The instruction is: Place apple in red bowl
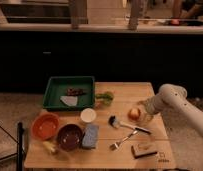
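The apple [134, 113], yellowish with a red blush, sits on the wooden table [145, 92] right of centre. My gripper [146, 111] is low over the table just to the right of the apple, very close to it; the white arm [171, 96] reaches in from the right. The red bowl [45, 125], bright orange-red, stands at the table's front left, far from the apple, and looks empty.
A dark maroon bowl [70, 136], a blue sponge [90, 135] and a white cup [88, 115] lie between the apple and the red bowl. Around them are a green tray [69, 86], a green vegetable [105, 97], a brush [122, 124], a fork [122, 140] and a brown block [144, 149].
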Controlling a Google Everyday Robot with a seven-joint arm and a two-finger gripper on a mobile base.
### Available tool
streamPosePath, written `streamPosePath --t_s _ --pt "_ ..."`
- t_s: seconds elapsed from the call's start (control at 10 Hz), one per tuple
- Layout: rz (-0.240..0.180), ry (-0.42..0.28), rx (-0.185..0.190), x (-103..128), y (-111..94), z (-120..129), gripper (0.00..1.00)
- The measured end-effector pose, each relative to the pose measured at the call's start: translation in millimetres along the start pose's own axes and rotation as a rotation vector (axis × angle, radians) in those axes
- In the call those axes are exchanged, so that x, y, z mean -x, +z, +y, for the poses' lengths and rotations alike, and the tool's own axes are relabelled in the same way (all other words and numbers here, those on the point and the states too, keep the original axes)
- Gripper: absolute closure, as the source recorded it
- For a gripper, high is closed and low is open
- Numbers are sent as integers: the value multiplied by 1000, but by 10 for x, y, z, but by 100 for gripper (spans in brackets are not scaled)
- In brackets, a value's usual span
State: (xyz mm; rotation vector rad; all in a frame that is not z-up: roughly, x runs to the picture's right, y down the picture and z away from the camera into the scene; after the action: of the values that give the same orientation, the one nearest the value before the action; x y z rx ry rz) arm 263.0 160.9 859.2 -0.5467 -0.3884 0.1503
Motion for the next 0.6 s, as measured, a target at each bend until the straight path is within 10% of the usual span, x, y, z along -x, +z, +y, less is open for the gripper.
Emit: streamPosePath --t_s 0.4,0.6 --pt "-68 12 -15 52 56 -79 21" --pt "-87 10 -18 95 104 -102 38"
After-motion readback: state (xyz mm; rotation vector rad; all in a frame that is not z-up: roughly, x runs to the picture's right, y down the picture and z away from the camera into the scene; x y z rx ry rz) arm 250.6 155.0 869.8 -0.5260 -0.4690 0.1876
